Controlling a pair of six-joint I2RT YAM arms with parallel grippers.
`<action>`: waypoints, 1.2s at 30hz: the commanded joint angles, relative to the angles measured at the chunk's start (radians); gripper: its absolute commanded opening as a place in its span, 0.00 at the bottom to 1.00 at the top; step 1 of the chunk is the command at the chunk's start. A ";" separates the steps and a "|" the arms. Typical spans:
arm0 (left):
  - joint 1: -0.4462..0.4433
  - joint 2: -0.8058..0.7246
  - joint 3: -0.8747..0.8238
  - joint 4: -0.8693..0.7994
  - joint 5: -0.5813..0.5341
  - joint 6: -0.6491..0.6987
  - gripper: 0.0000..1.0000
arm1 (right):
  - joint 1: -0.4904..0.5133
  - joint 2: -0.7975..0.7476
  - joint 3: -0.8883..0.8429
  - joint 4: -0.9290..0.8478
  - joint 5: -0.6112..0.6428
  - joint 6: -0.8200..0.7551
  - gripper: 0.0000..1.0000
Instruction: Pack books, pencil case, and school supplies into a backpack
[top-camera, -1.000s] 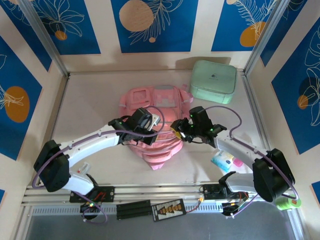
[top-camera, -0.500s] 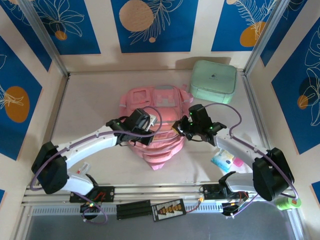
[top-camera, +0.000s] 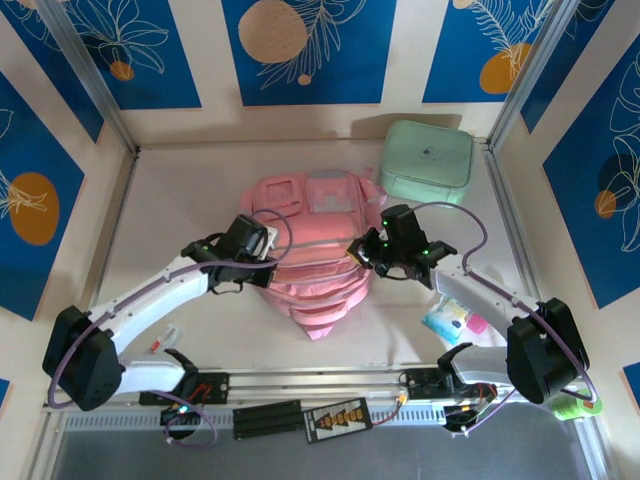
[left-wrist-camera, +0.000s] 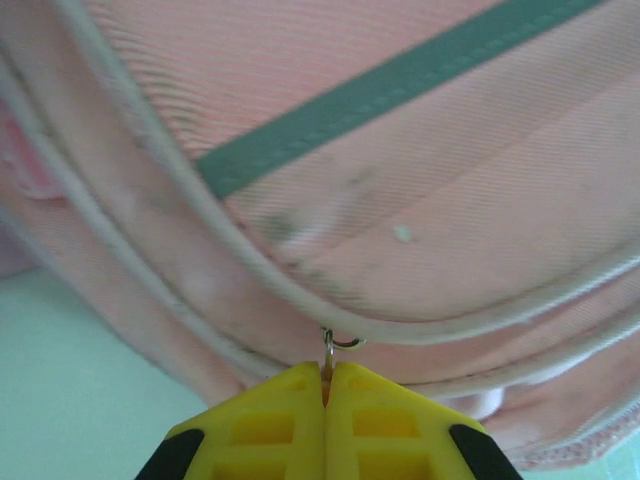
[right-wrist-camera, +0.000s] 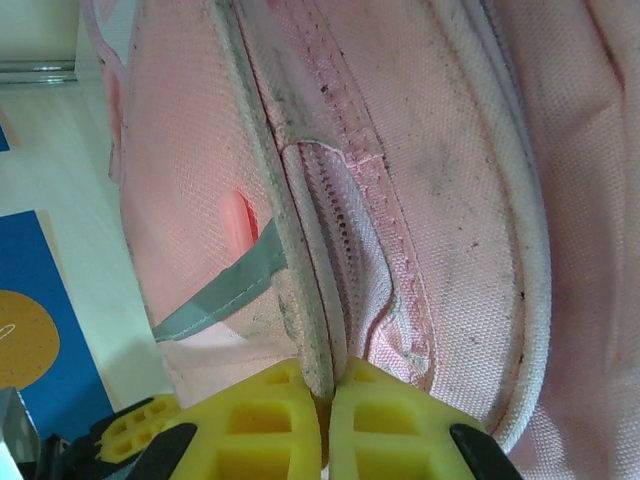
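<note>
Left claw (left-wrist-camera: 326, 372) is clenched on a small metal zip pull (left-wrist-camera: 330, 346), its yellow tips pressed together with the pull's ring showing just above them. Right claw (right-wrist-camera: 325, 385) is clenched too, pinching a piped seam ridge of the backpack (top-camera: 310, 255) beside a line of zip teeth.

Around them, a mint-green rounded box (top-camera: 427, 163) sits at the far right of the bench (top-camera: 180, 200), near the backpack's upper right corner but apart from it. A small pale-blue and pink packet (top-camera: 447, 320) lies on the bench beside the right arm's lower link; what it holds is too small to tell. A thin red-and-white stick (top-camera: 165, 340) lies near the left arm's base. Nothing lies between either claw and the bag; each arm's purple cable loops over its own wrist.

From above, the pink backpack lies flat in the middle of the bench, front pockets up, its narrow end towards the arms. The left claw meets it at its left edge and the right claw at its right edge, so the bag lies between the two, gripped from both sides.
</note>
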 joint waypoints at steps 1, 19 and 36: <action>0.052 -0.024 -0.005 -0.072 -0.095 0.059 0.00 | -0.027 -0.016 0.040 -0.024 0.050 -0.029 0.07; 0.201 0.153 0.147 0.099 0.033 0.243 0.00 | -0.051 -0.006 0.062 -0.031 -0.024 -0.081 0.07; 0.296 -0.121 -0.055 -0.058 -0.191 -0.205 0.82 | -0.022 0.013 0.216 -0.265 0.138 -0.284 0.75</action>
